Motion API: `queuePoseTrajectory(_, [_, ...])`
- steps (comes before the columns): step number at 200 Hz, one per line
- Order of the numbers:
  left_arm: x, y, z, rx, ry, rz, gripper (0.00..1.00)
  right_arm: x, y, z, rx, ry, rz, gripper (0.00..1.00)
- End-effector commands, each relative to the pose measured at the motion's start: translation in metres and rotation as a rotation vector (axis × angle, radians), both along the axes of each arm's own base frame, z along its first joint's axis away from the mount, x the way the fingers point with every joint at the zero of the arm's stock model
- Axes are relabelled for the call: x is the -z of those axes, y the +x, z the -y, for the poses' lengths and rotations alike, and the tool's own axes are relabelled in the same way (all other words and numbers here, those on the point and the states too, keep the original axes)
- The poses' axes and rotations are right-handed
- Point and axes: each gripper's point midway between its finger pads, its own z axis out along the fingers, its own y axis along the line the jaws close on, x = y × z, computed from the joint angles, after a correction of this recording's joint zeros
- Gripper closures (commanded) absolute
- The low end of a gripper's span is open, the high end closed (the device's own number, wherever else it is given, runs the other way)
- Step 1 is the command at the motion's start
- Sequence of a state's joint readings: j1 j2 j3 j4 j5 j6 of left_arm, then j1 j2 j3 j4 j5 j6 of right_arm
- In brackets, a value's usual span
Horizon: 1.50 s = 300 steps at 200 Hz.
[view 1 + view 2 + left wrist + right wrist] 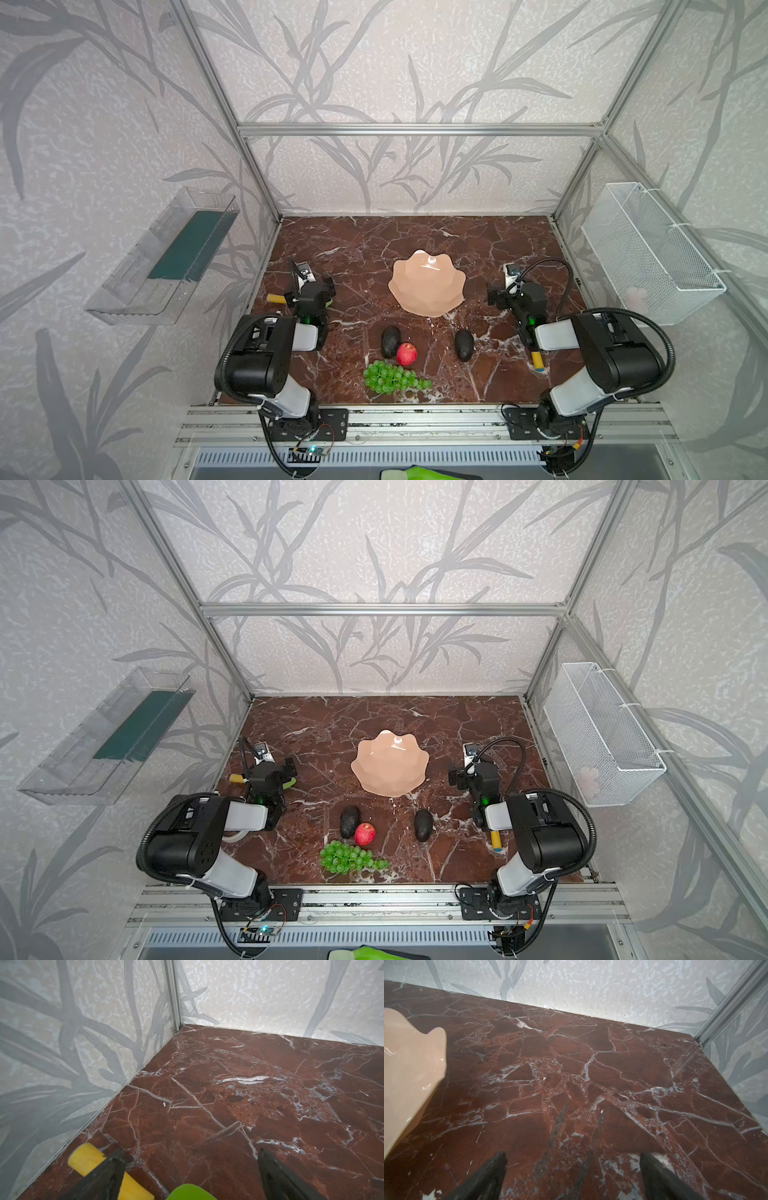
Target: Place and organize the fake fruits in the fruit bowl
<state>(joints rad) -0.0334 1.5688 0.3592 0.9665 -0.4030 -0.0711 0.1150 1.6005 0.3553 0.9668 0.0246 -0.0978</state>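
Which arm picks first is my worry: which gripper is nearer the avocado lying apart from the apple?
Right. In a top view the right gripper sits open just beyond and right of that avocado; the left gripper, also open, is far off to its left.

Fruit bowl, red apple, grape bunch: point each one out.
fruit bowl (428, 286): in a top view, on its bare inner surface.
red apple (407, 353): in a top view, on the middle of its red skin.
grape bunch (347, 857): in a top view, on the centre of the cluster.

Peach-pink bowl (427, 286), white-veined red marble table (357, 249)
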Motion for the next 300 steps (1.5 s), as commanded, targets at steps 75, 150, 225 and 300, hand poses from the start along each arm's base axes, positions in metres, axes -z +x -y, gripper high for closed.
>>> queuePoseTrajectory(75, [-0.006, 0.002, -0.003, -0.013, 0.011, 0.023, 0.01, -0.015, 0.007, 0.0, 0.002, 0.011, 0.045, 0.01])
queuePoseTrajectory(150, [-0.005, 0.002, -0.002, -0.012, 0.01, 0.022, 0.01, -0.015, 0.007, 0.0, 0.002, 0.013, 0.044, 0.01])
queuePoseTrajectory(225, [-0.006, 0.002, -0.002, -0.012, 0.01, 0.027, 0.01, -0.016, 0.006, 0.001, 0.006, 0.01, 0.047, 0.01])
queuePoseTrajectory(300, [-0.069, -0.008, 0.02, -0.025, -0.041, -0.001, 0.02, -0.113, -0.004, 0.009, 0.301, 0.313, -0.111, 0.01])
